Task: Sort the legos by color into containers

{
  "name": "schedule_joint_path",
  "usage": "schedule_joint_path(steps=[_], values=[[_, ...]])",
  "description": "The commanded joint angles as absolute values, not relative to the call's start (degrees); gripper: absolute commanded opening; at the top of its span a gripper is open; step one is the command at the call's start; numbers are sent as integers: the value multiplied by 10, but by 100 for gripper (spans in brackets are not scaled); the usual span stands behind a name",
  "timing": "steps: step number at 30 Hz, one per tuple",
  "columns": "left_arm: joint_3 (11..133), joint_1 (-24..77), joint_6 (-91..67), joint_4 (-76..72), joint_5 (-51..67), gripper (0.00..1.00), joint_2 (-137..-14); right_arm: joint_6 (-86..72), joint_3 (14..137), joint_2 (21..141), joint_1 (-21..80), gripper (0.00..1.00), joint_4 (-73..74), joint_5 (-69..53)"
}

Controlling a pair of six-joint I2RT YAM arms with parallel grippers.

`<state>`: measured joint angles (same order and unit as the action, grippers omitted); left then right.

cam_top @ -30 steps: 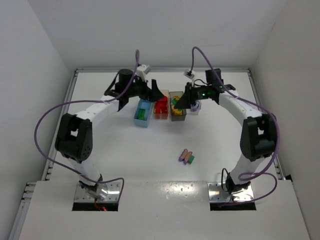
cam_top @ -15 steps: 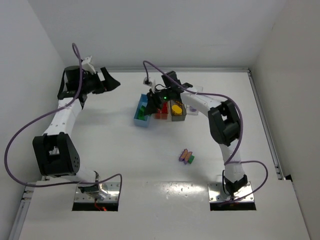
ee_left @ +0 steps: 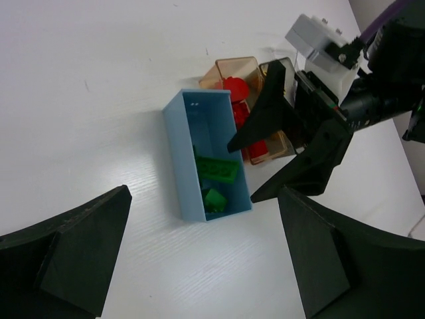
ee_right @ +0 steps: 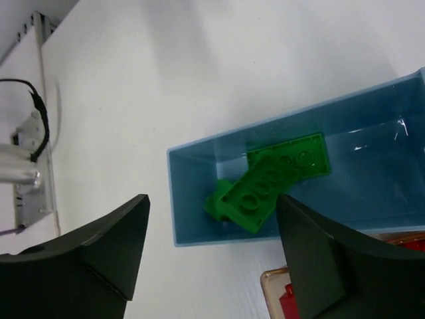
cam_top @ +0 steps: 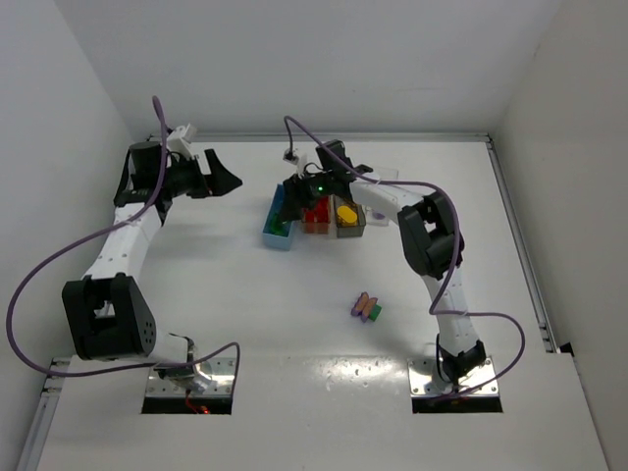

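Note:
Three containers stand in a row: light blue (cam_top: 279, 222), pale orange (cam_top: 315, 218) holding red legos, dark grey (cam_top: 347, 218) holding yellow ones. The clear one I cannot make out behind my right arm. Green legos (ee_right: 273, 184) lie in the blue bin (ee_right: 199, 199), one tilted on another. My right gripper (ee_right: 212, 249) hangs open just above that bin's end with nothing between its fingers. My left gripper (cam_top: 224, 175) is open and empty, well to the left of the bins. A striped stack of legos (cam_top: 366, 307) lies on the table nearer the arm bases.
The orange bin's corner (ee_right: 275, 282) touches the blue bin's side below my right fingers. In the left wrist view my right gripper's black fingers (ee_left: 265, 116) reach over the orange bin (ee_left: 229, 70) and the blue bin (ee_left: 178, 159). White walls close the table's far side.
My right gripper swung from the dark grey bin to the blue bin and opened there. My left arm swung away to the far left and is still moving.

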<state>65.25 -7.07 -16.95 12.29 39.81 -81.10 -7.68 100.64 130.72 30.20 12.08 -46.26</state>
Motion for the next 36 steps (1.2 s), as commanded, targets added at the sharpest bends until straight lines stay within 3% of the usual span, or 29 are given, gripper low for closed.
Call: schedule_joint_path(steps=[1, 8, 13, 19, 23, 28, 36], values=[[633, -69, -159, 99, 436, 99, -796, -107, 1033, 1290, 306, 83, 66, -472], [589, -19, -124, 60, 495, 98, -773, -122, 953, 1166, 270, 84, 79, -420], [577, 122, 23, 126, 495, 94, -775, -67, 808, 1018, 169, 84, 126, -359], [683, 313, 281, 315, 476, 94, -915, 32, 663, 849, 37, 84, 224, -302], [740, 401, 374, 348, 417, 98, -1005, 56, 584, 752, -50, 86, 253, -281], [813, 478, 450, 353, 404, 98, -1103, 61, 538, 679, -119, 86, 296, -294], [824, 534, 538, 352, 381, 98, -1148, 73, 518, 610, -175, 87, 364, -301]])
